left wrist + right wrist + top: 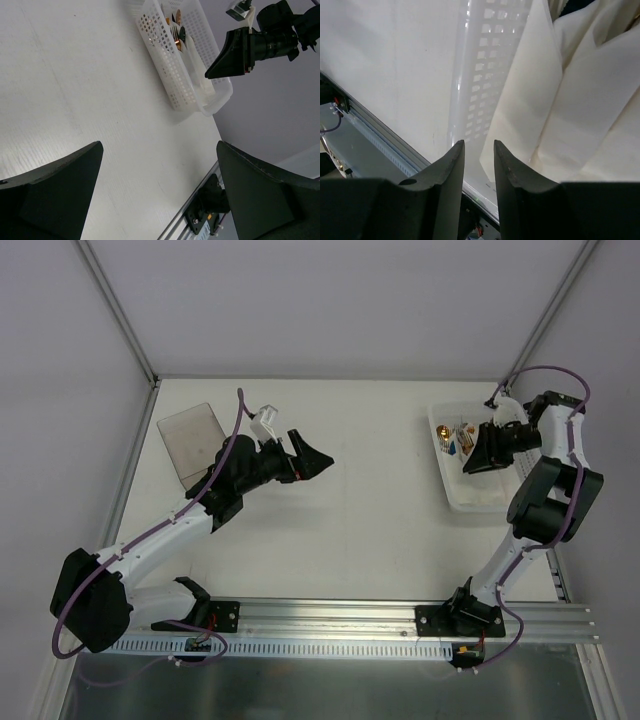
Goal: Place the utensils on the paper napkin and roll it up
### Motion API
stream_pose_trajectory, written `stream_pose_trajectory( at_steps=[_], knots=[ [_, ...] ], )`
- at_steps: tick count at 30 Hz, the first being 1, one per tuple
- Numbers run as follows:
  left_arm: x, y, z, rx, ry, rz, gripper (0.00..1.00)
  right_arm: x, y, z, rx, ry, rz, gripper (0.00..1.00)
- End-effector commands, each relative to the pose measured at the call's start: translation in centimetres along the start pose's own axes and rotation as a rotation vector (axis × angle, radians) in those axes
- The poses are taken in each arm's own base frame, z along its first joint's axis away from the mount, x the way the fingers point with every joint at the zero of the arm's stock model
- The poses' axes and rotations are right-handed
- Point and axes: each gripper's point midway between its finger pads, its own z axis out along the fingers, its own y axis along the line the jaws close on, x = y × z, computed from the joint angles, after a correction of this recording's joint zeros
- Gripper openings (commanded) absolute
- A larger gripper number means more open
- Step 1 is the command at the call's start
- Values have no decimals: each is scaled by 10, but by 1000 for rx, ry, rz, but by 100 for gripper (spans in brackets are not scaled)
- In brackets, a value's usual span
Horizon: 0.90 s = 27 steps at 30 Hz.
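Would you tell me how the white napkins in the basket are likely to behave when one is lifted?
Probably floppy: the napkins lie in thin, creased folds. Likely very light, so one may drag a neighbour, since the sheets overlap in the basket.

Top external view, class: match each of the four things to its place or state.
1 left gripper
2 right gripper
3 white basket
4 translucent sheet

A lies flat at the far left of the table
B fingers a narrow gap apart, above the basket
C fingers wide apart, over bare table
D holds cutlery, at the table's right

Pairs: 1-C; 2-B; 3-D; 4-A
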Motion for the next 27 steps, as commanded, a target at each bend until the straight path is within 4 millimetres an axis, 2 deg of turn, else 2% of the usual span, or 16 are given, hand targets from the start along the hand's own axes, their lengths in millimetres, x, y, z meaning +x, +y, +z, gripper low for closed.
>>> stream_pose_trajectory(
  at_steps=[1, 3, 8, 14, 19, 27],
  knots=[
    [-13, -9, -5, 9, -46, 32, 99, 15, 33, -5, -126, 51, 25, 32],
    [-14, -9, -5, 2, -52, 33, 99, 24, 30, 2, -133, 77, 41, 32],
    [-13, -7, -5, -4, -48, 33, 99, 32, 12, 13, -101, 103, 66, 33],
    [-11, -4, -4, -12, -40, 30, 99, 38, 4, 19, -98, 121, 84, 33],
    [-11, -2, -4, -25, -42, 24, 99, 52, -8, 25, -61, 170, 111, 33],
    [-12, 5, -7, -72, -48, 24, 99, 46, -11, 21, -35, 151, 93, 36]
  ],
)
